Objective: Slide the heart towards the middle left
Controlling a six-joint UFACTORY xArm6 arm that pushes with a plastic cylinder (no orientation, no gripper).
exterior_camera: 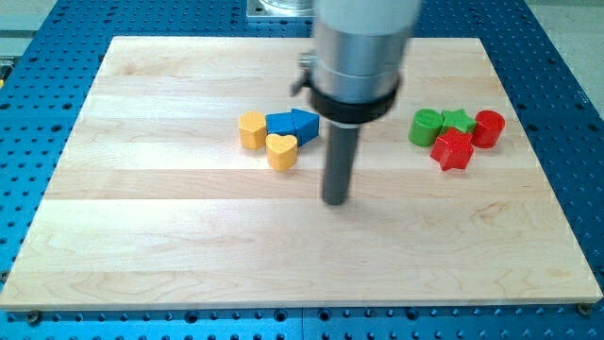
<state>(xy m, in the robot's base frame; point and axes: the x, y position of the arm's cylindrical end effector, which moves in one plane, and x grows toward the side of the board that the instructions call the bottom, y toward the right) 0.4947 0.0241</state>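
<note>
The yellow heart [281, 151] lies near the board's middle, a little left of centre. A yellow hexagon-like block [252, 129] touches it at upper left. Two blue blocks, a cube-like one [280, 123] and a triangle [304, 124], lie just above it. My tip [334, 200] rests on the board to the lower right of the heart, apart from it by a small gap. The rod and its wide grey mount hide part of the board behind them.
At the view's right stands a cluster: a green cylinder [426, 127], a green star [458, 120], a red cylinder [489, 128] and a red star-like block [453, 150]. The wooden board [189, 236] lies on a blue perforated table.
</note>
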